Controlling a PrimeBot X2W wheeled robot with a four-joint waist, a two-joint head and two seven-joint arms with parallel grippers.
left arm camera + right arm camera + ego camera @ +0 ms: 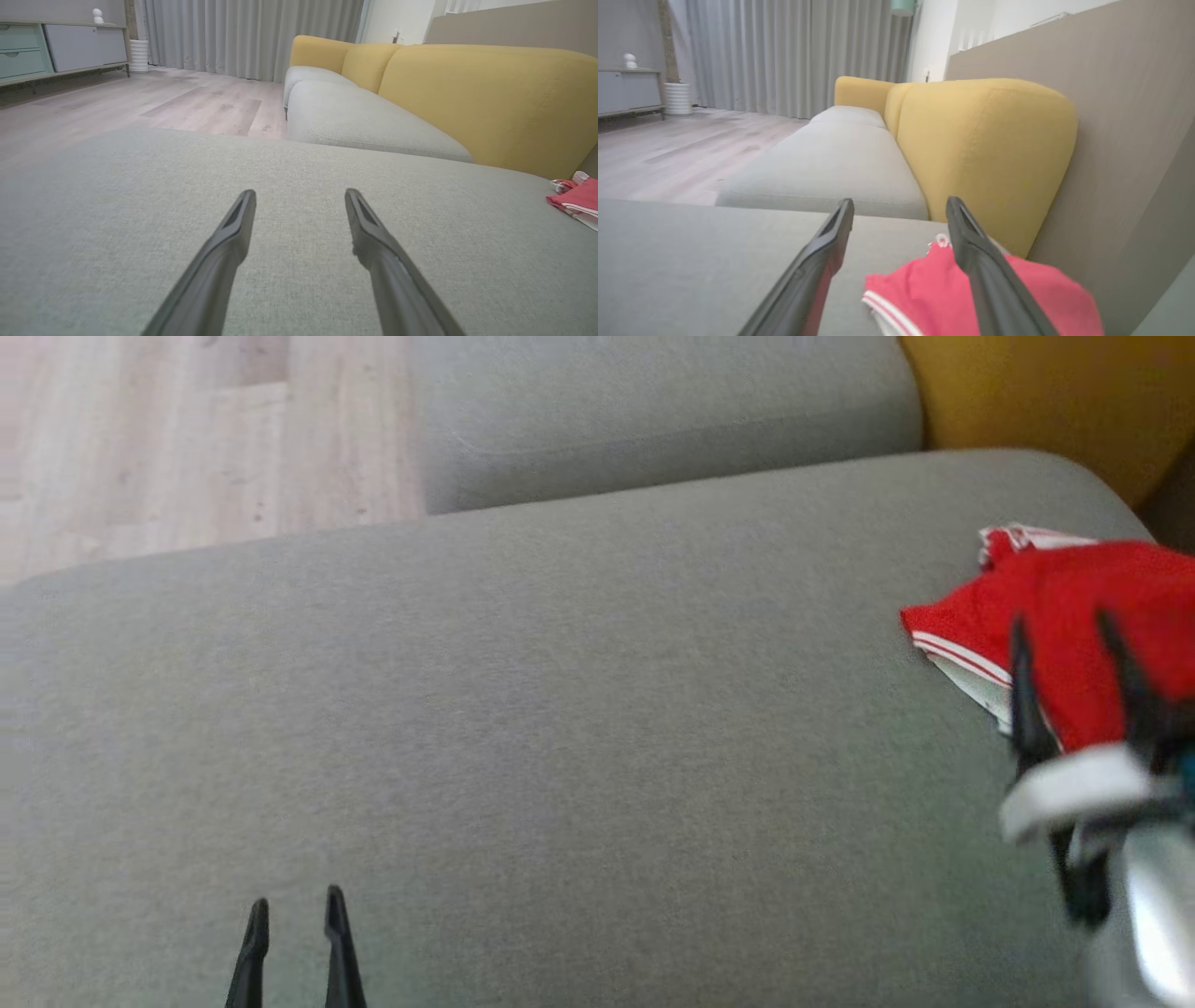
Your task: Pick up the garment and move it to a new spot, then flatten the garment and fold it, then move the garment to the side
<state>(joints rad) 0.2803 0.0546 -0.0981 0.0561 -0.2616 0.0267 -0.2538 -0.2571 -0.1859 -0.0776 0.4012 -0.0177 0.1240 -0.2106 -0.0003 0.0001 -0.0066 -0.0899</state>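
Grey sofa seat (560,709): broad plain cushion, yellow backrest (1027,392) behind it.
Red garment (1064,588): bunched at the seat's right end, near the backrest.
Right jaws: spread wide, gripping nothing, poised over the garment.
Left jaws: spread wide, empty, well apart from it.

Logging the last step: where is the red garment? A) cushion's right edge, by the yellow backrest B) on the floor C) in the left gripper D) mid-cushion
A: the red garment lies at the right edge of the grey cushion beside the yellow backrest, right gripper open.
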